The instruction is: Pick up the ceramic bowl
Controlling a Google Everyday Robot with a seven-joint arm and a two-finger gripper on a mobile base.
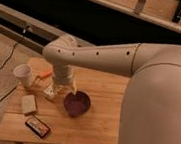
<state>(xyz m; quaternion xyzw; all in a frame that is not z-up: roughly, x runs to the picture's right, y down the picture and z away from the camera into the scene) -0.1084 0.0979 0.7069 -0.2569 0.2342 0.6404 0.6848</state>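
The ceramic bowl [77,104] is a round, dark purple-maroon bowl sitting on the wooden table [101,126] near its middle. My gripper [61,88] hangs from the white arm just left of the bowl, well above the table. A white paper cup [23,74] stands at the table's left end.
An orange object [45,74] lies just right of the cup. A pale packet [50,92] lies under the gripper. A beige block [28,103] and a dark flat packet with red edge [38,126] lie at the front left. My large white arm body fills the right side.
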